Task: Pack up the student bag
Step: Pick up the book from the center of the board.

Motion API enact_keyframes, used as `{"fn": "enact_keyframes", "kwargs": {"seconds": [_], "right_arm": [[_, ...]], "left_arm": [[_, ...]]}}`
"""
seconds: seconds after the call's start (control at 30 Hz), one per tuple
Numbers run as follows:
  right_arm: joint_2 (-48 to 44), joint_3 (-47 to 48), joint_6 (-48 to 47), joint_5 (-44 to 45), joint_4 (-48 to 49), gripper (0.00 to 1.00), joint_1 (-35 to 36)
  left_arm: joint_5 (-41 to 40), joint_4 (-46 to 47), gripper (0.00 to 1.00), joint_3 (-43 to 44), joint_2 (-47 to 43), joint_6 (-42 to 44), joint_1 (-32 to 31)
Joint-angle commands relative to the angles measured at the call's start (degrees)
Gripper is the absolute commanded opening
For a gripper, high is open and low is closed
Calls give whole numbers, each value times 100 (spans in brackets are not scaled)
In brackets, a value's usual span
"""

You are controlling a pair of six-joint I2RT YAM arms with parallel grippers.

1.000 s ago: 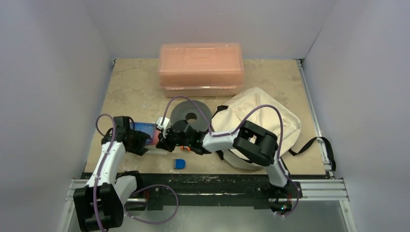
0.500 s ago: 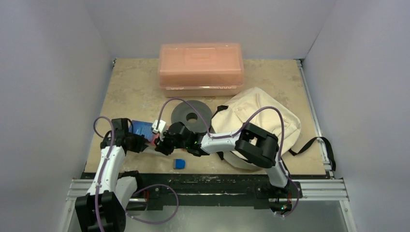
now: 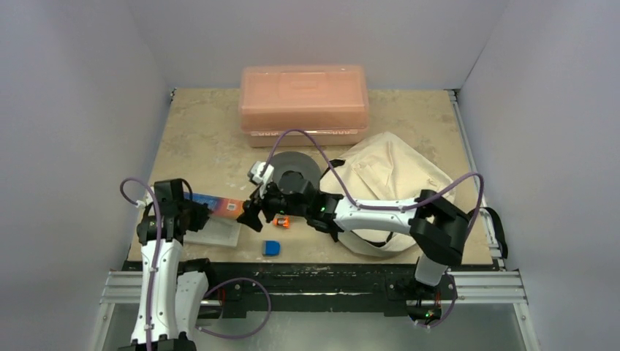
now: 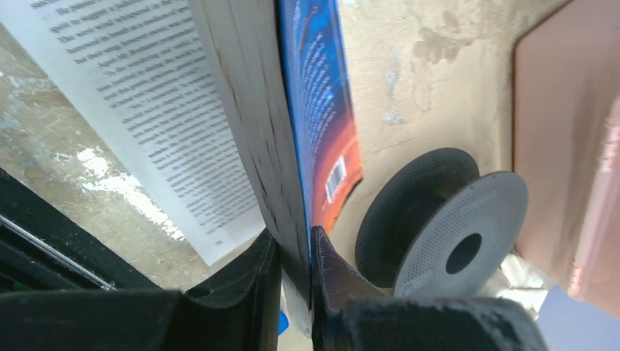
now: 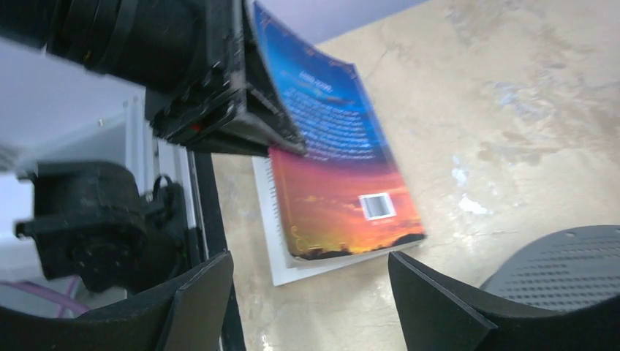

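The student bag [image 3: 398, 179], cream fabric with black straps, lies at the right of the table. A paperback book [image 3: 221, 207] with a blue and orange cover [image 5: 343, 183] hangs half open, its loose pages [image 4: 139, 95] drooping onto the table. My left gripper [image 3: 203, 213] is shut on the book's cover and part of its pages [image 4: 295, 252]. In the right wrist view the left gripper [image 5: 289, 142] clamps the book's left edge. My right gripper [image 3: 252, 214] stands open just right of the book, with nothing between its fingers [image 5: 311, 292].
A grey perforated disc [image 3: 296, 170] [image 4: 453, 234] lies behind the right gripper. A salmon-pink plastic box [image 3: 303, 102] stands at the back. A small blue block [image 3: 271, 248] and a small orange item [image 3: 280, 221] lie near the front edge.
The right gripper has opened, let go of the book and moved up. The left gripper has shut on the book and lifted it.
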Motion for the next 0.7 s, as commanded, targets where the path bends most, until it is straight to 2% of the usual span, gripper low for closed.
{"fn": "enact_keyframes", "kwargs": {"seconds": [0.0,0.27,0.67], "right_arm": [[-664,-51,839,34,-50,82,-316],[-1320,263,1458,-362,-913,88,-956],[-1991,297,2306,-1361,-1305,94,-1953]], "left_arm": [[-41,256,0,665,-426,574,28],[1065,894,0,1298,-554,1372,27],[3516,2091,0,2606,-572,2521,-1]]}}
